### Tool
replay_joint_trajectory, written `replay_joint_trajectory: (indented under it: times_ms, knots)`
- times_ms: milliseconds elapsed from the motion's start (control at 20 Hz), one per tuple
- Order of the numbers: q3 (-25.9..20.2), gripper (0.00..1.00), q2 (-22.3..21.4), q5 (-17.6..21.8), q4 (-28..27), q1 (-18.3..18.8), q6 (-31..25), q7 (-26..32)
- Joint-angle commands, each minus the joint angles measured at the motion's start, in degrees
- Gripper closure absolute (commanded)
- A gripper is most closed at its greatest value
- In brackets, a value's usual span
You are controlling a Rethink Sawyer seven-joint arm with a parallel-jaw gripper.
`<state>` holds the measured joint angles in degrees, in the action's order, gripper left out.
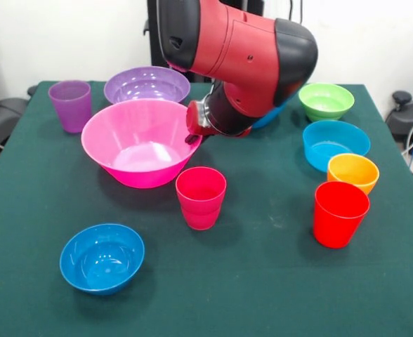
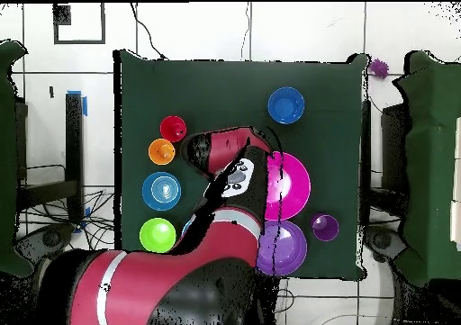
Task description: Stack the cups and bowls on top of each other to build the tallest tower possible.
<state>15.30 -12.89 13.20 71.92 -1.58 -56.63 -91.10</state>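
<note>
Green tabletop (image 1: pixel 263 281), front on: the arm's fingers (image 1: pixel 192 130) sit at the huge pink bowl (image 1: pixel 142 142)'s rim, whether gripping, I cannot tell. From overhead, arm hides them; pink bowl (image 2: pixel 295 185) lies between blue bowl (image 2: pixel 285 105) and purple bowl (image 2: pixel 286 247).

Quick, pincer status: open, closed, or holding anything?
Pincer: at the pink bowl's rim; closed, but whether gripping cannot be told.
</note>
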Motion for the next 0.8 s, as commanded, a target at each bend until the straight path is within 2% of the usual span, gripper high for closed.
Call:
replay_joint_trajectory:
  times_ms: [50,800]
  knots:
    - [-1.79,1.00,0.67,3.00,-4.53,-2.53,3.69,-7.05]
    - [-0.79,1.00,0.08,2.56,-7.14,-2.96,1.41,-3.21]
